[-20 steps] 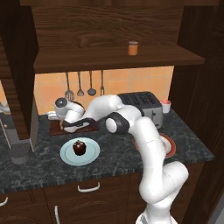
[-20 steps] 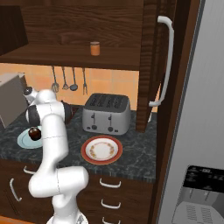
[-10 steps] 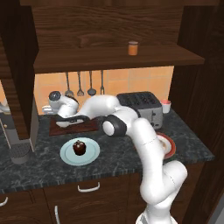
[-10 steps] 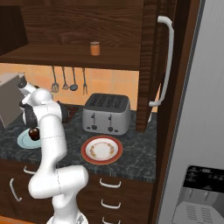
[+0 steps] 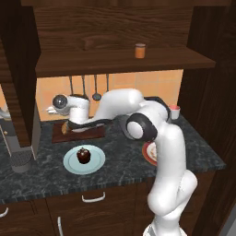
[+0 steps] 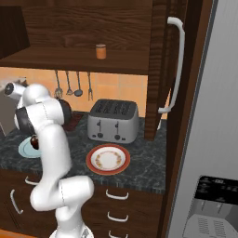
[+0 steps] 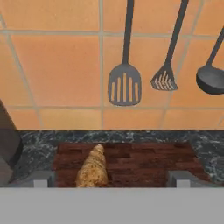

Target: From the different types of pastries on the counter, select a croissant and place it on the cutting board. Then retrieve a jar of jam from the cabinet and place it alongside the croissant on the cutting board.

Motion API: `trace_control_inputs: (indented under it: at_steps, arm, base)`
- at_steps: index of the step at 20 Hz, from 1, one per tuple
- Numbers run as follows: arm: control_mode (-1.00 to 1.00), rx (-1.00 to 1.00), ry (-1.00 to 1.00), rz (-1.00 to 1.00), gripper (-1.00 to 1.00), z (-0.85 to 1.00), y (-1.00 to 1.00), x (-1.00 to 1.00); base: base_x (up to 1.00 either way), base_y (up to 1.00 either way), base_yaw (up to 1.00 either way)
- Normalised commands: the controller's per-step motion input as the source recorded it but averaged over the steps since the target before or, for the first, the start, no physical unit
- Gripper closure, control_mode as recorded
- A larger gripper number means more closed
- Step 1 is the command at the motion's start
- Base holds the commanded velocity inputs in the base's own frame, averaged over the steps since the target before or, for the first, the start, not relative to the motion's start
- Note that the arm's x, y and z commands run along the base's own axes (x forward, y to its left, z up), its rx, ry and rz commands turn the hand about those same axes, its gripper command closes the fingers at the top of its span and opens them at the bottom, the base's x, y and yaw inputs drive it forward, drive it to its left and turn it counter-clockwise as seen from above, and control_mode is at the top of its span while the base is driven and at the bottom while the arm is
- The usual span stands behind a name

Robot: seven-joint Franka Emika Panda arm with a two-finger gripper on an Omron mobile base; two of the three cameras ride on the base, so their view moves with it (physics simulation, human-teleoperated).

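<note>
Golden croissant (image 7: pixel 92 168): one, on cutting board (image 7: pixel 144 158); one jar (image 5: pixel 140 50) shelved.

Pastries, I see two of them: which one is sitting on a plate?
The dark chocolate-brown round pastry, which sits on the light-blue plate. The golden croissant lies on the wooden cutting board instead.

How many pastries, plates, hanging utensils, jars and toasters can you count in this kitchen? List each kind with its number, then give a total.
Pastries: 2, the croissant on the cutting board and the chocolate pastry
Plates: 2, the light-blue plate and the red-rimmed plate
Hanging utensils: 4
Jars: 1, the jar of jam
Toasters: 1
Total: 10
</note>
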Motion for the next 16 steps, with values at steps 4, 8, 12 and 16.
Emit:
trace_control_inputs:
  at_steps: [4,8,12,16]
  arm:
    - [-1.00,0.01,-0.48,0.18,-1.00,0.39,-1.00,-1.00]
    - [-1.00,0.12,-0.44,0.07,-1.00,0.45,-1.00,-1.00]
    - [-1.00,0.11,-0.32,0.08,-1.00,0.95,-0.94,-1.00]
    - [-1.00,0.09,-0.13,0.03,-1.00,1.00,-0.96,-1.00]
  base:
    - [0.00,0.00,0.00]
    - [0.00,0.00,0.00]
    - [0.00,0.00,0.00]
    - [0.00,0.00,0.00]
